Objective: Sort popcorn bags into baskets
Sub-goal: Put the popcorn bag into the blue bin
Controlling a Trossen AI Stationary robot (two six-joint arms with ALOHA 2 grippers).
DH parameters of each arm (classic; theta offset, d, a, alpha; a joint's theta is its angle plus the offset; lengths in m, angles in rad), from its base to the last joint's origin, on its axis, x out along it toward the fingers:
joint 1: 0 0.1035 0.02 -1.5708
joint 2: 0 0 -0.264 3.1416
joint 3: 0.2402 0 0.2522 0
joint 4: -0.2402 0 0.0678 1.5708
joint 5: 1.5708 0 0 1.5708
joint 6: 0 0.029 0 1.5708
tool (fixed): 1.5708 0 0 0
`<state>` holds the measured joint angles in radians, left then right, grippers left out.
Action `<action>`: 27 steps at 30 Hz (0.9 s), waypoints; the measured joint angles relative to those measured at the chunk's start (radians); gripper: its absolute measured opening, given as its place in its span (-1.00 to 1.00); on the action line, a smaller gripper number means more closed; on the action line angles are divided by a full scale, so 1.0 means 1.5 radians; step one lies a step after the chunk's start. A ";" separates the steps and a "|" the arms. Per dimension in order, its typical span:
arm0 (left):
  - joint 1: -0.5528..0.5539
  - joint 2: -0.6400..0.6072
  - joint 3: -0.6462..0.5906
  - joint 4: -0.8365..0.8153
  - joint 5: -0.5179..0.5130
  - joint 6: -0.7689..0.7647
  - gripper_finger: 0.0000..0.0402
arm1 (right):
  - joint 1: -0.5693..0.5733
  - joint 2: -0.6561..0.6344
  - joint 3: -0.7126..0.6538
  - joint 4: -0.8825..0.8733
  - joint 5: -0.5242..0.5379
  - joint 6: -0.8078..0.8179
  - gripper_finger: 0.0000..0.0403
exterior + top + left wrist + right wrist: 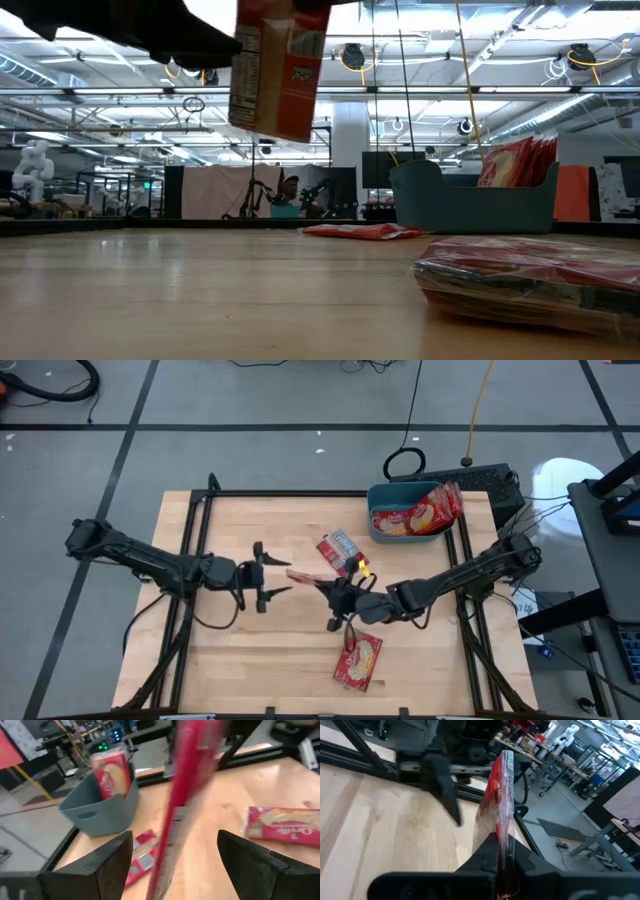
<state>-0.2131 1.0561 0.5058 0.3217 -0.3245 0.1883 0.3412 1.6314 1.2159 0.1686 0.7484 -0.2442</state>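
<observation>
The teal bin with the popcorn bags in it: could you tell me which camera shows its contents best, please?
The high view: it looks straight down into the teal bin, showing its bags. The low view shows a side wall with bags poking above the rim. The left wrist view shows one corner and one upright bag. The right wrist view misses it.

One red popcorn bag (305, 575) is held edge-up at frame center. Another bag (339, 549) lies flat just above it, label panel up; a third (358, 660) lies flat at lower center. The teal basket (380, 496), upper right, holds several bags (425, 511) leaning upright.
</observation>
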 joint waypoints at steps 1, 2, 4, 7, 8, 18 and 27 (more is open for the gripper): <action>-0.004 0.015 -0.001 0.020 0.002 -0.001 0.48 | 0.000 -0.009 -0.013 0.006 -0.001 0.000 -1.00; -0.007 0.027 -0.002 0.037 0.002 -0.002 0.50 | 0.000 -0.019 -0.030 0.018 -0.005 -0.008 -1.00; -0.017 0.051 -0.003 0.074 0.002 0.001 0.52 | -0.001 -0.046 -0.073 0.062 -0.037 -0.028 -1.00; -0.024 0.095 -0.003 0.160 0.002 0.010 0.52 | -0.007 -0.093 -0.161 0.195 -0.089 -0.035 -1.00; -0.025 0.112 -0.003 0.194 0.002 0.013 0.50 | -0.009 -0.109 -0.195 0.250 -0.108 -0.033 -1.00; -0.006 0.205 -0.003 0.342 -0.034 0.026 0.19 | -0.017 -0.171 -0.431 0.627 -0.168 -0.017 -1.00; 0.031 0.205 -0.003 0.340 0.035 0.017 -0.27 | -0.017 -0.170 -0.437 0.611 -0.170 -0.022 -1.00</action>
<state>-0.1660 1.3636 0.5011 0.8322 -0.2718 0.2136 0.3157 1.3758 0.5598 1.0848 0.4931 -0.2776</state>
